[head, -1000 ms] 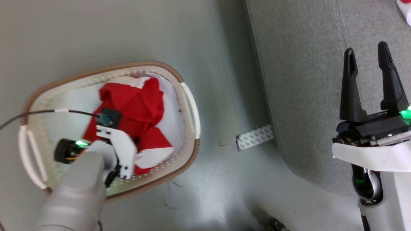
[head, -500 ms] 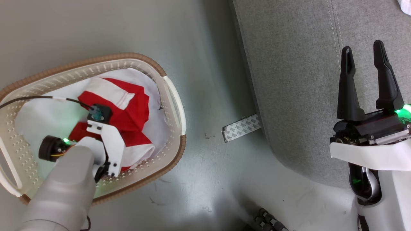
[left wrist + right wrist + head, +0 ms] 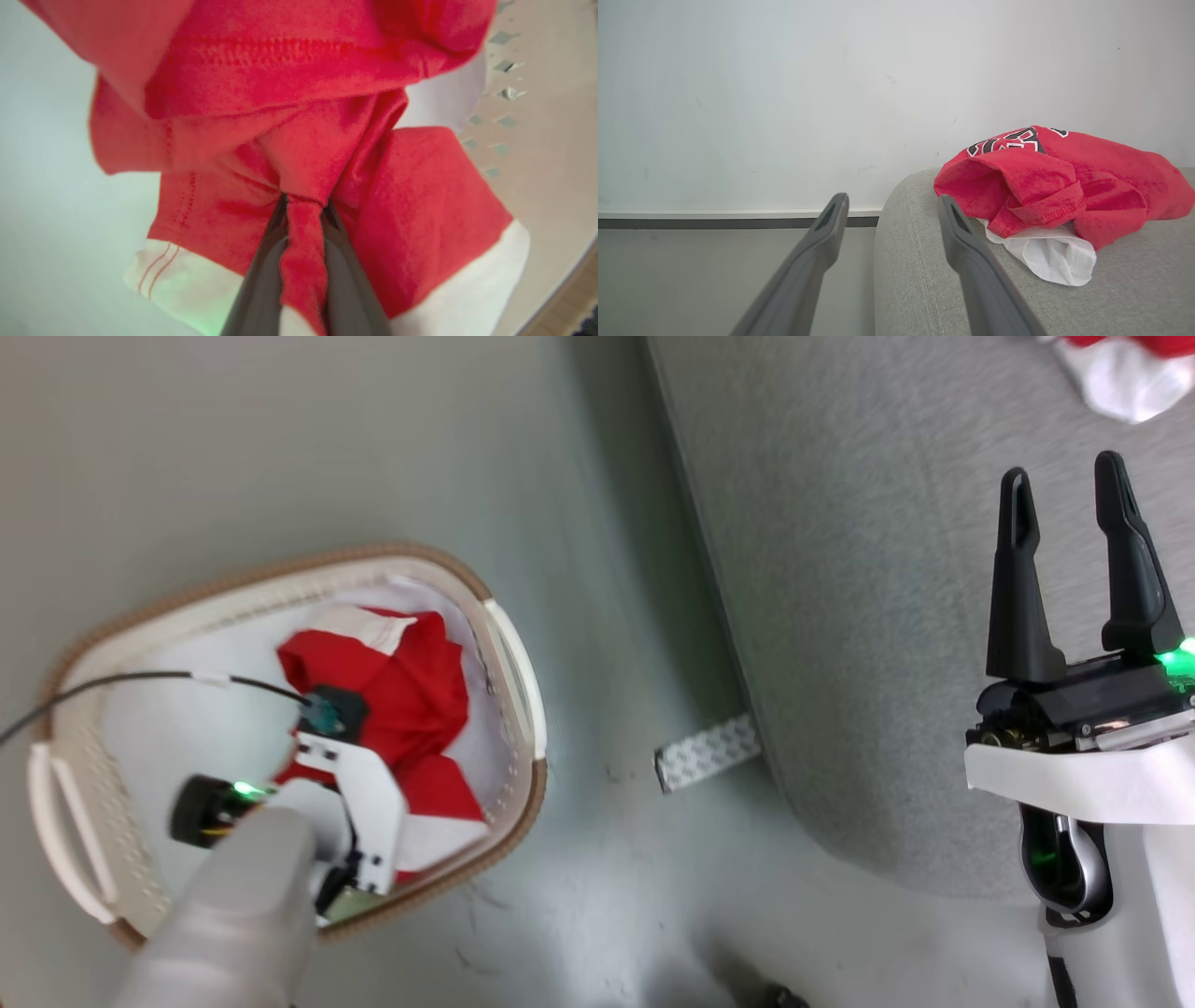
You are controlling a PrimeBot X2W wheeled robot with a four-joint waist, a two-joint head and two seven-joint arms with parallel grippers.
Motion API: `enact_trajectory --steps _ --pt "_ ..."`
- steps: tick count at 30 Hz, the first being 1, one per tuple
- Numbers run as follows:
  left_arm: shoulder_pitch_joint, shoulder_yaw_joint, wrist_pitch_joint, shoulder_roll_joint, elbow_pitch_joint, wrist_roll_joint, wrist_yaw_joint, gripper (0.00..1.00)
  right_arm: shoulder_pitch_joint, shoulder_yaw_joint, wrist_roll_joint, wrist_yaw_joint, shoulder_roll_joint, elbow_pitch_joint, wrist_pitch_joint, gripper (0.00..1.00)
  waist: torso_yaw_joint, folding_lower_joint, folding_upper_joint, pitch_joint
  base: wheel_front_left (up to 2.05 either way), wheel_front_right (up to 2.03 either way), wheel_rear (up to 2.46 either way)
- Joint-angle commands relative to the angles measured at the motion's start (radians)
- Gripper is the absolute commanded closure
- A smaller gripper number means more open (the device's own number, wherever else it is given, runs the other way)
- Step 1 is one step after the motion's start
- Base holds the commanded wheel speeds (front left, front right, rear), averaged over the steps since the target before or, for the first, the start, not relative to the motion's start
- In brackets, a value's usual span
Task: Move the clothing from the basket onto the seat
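Note:
The cream basket [image 3: 519, 691] with a brown rim stands on the floor at the left. Red clothing [image 3: 411, 681] with white trim lies bunched inside it on a pale liner. My left arm reaches down into the basket. In the left wrist view my left gripper [image 3: 302, 205] is shut on a fold of this red clothing [image 3: 299, 116]. A second red garment [image 3: 1064, 182] with black lettering lies on the grey seat [image 3: 924, 280], and its edge [image 3: 1120, 373] shows at the top right. My right gripper [image 3: 1064, 495] hovers open above the seat [image 3: 840, 569], holding nothing.
A patterned grey strip [image 3: 707, 753] lies on the floor between basket and seat. A black cable [image 3: 140, 679] crosses the basket to my left wrist. A white wall [image 3: 784, 93] with a dark baseboard stands behind the seat.
My left gripper has shut on the red clothing in the basket, and the fabric is more bunched. The head camera has shifted. My right gripper stays open.

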Motion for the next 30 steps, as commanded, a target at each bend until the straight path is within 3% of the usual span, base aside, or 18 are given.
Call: enact_trajectory --steps 1,10,21,30 --pt "0.016 -0.006 -0.012 -0.006 -0.008 -0.022 0.002 1.00 0.012 -0.007 -0.018 -0.002 0.001 0.006 0.000 0.00 0.013 -0.0001 0.0000 -0.060 0.00 0.00 0.00" --pt "0.075 -0.071 -0.139 -0.056 -0.063 -0.124 0.002 1.00 0.061 -0.029 -0.073 -0.002 -0.002 0.028 0.000 0.00 0.089 -0.0001 0.0000 -0.264 0.00 0.00 0.00" --pt "0.126 -0.162 -0.305 -0.091 -0.145 -0.232 0.002 1.00 0.129 -0.020 -0.069 -0.002 -0.051 0.060 0.000 0.00 0.190 -0.0001 0.0000 -0.469 0.00 0.00 0.00" --pt "0.116 -0.209 -0.405 -0.090 -0.216 -0.273 0.002 1.00 0.216 0.001 -0.048 -0.002 -0.069 0.094 0.000 0.00 0.277 -0.0001 0.0000 -0.614 0.00 0.00 0.00"
